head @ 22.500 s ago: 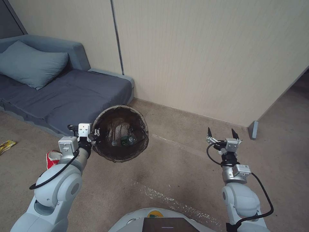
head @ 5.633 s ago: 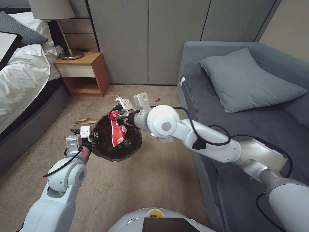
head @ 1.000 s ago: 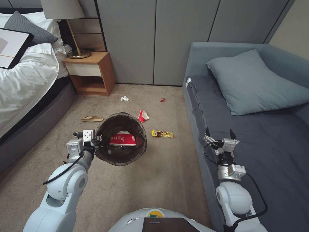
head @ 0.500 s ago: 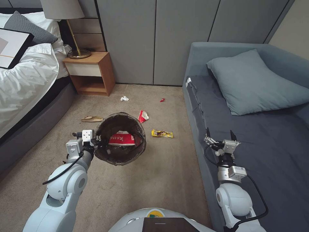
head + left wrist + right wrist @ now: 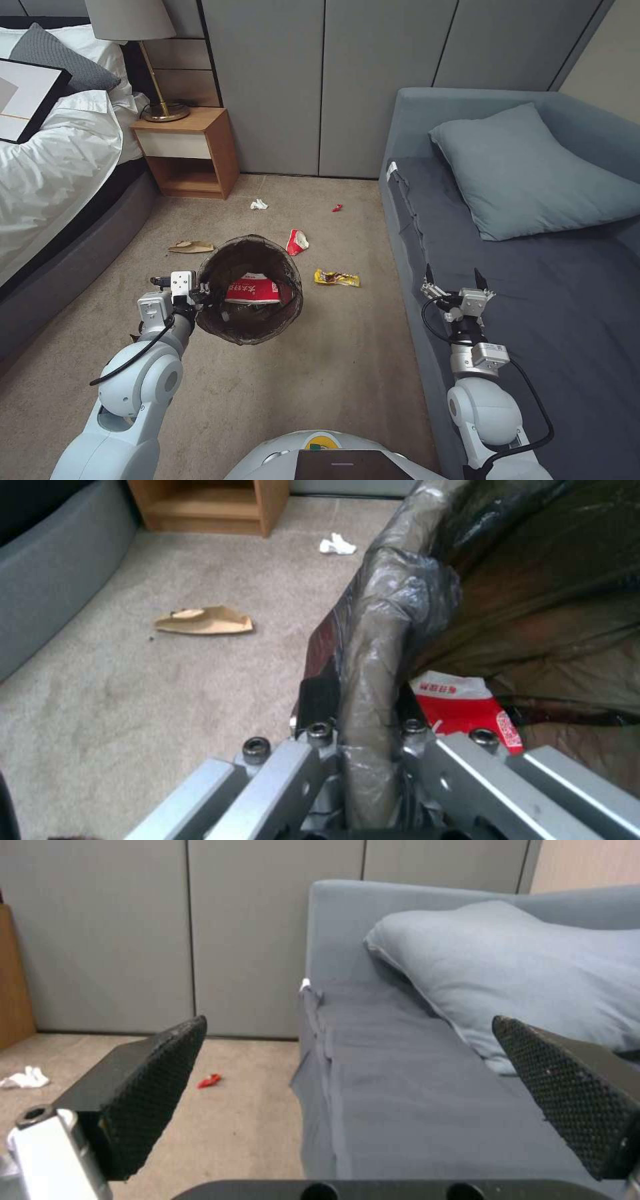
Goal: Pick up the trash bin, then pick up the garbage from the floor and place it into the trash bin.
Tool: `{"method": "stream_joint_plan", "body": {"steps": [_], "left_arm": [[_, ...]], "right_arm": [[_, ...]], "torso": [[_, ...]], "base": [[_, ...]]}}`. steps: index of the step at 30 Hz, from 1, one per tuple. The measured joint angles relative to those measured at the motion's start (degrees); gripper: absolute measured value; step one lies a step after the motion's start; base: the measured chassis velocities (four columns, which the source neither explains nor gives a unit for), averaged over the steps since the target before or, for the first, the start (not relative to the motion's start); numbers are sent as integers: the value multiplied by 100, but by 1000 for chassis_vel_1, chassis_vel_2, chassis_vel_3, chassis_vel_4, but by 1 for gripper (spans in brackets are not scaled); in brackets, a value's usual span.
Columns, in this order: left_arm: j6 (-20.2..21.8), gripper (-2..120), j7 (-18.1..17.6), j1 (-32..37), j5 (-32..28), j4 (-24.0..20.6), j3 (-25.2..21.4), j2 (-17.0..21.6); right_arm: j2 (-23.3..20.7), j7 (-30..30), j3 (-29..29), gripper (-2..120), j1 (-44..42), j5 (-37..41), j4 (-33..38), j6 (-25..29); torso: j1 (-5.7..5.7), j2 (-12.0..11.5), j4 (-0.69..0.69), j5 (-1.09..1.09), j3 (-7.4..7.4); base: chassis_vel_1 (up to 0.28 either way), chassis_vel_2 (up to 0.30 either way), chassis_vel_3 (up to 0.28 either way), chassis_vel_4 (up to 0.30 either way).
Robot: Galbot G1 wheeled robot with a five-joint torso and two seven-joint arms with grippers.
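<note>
The trash bin (image 5: 245,255), lined with a dark brown bag, hangs above the carpet with my left gripper (image 5: 200,293) shut on its near-left rim. The left wrist view shows the fingers (image 5: 319,705) clamped on the bagged rim (image 5: 373,645). A red wrapper (image 5: 253,291) lies inside the bin (image 5: 460,705). Garbage on the floor: a red wrapper (image 5: 297,241), a yellow wrapper (image 5: 337,277), a brown wrapper (image 5: 190,247), a white tissue (image 5: 258,204) and a small red scrap (image 5: 337,207). My right gripper (image 5: 453,272) is open over the sofa, holding nothing (image 5: 350,1040).
A grey sofa (image 5: 533,300) with a pillow (image 5: 527,173) runs along the right. A bed (image 5: 53,167) lies on the left, with a wooden nightstand (image 5: 190,150) and lamp beside it. Grey cabinet doors (image 5: 320,87) close the far end. Open carpet lies between.
Since 5.6 s ago the right gripper has let the red wrapper go into the bin and drawn back over the sofa. In the last second nothing has moved.
</note>
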Motion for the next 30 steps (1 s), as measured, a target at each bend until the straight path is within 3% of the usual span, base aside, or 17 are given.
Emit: {"method": "stream_joint_plan", "body": {"steps": [30], "left_arm": [[-4,0,23,-30,65,45,16,12]], "right_arm": [[1,54,1,100,-18,-16,-94,23]], "torso": [[1,0,0,0,1]], "base": [[-141,140,147,-148]]}}
